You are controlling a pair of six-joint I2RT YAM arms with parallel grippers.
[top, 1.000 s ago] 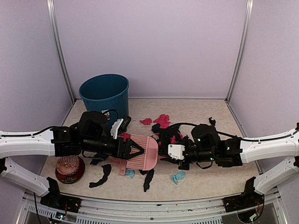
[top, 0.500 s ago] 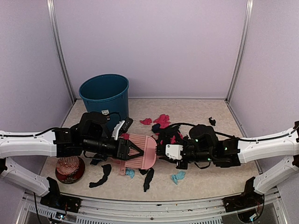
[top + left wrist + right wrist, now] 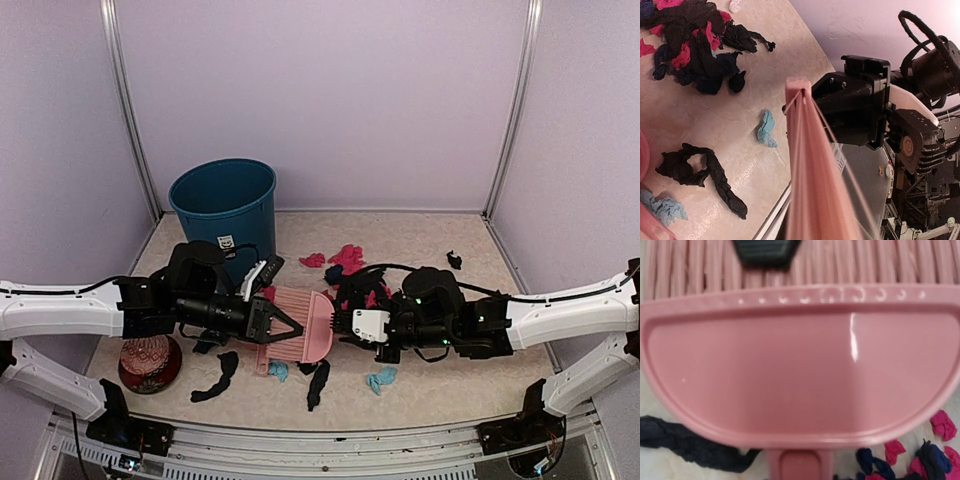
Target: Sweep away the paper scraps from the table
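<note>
My left gripper (image 3: pixel 290 326) is shut on the pink brush (image 3: pixel 807 165), whose handle runs straight out from the wrist camera. One of its black pads (image 3: pixel 765 250) presses on the bristles (image 3: pixel 865 265). The pink dustpan (image 3: pixel 800 370) lies flat beside the brush, whose handle runs back into my right gripper (image 3: pixel 348 325), which is shut on it. The paper scraps are strewn over the table (image 3: pixel 440 385). A black, magenta and blue pile (image 3: pixel 695 45) lies behind the pan, with more magenta (image 3: pixel 348 258) beyond. Black strips (image 3: pixel 215 378) and teal bits (image 3: pixel 380 380) lie in front.
A dark blue bin (image 3: pixel 225 205) stands at the back left. A red patterned ball in a bowl (image 3: pixel 150 362) sits at the near left beside the left arm. The table's metal front edge (image 3: pixel 771 212) runs close to the near scraps.
My left gripper's jaws have closed onto the brush. The right arm has edged slightly left with the brush.
</note>
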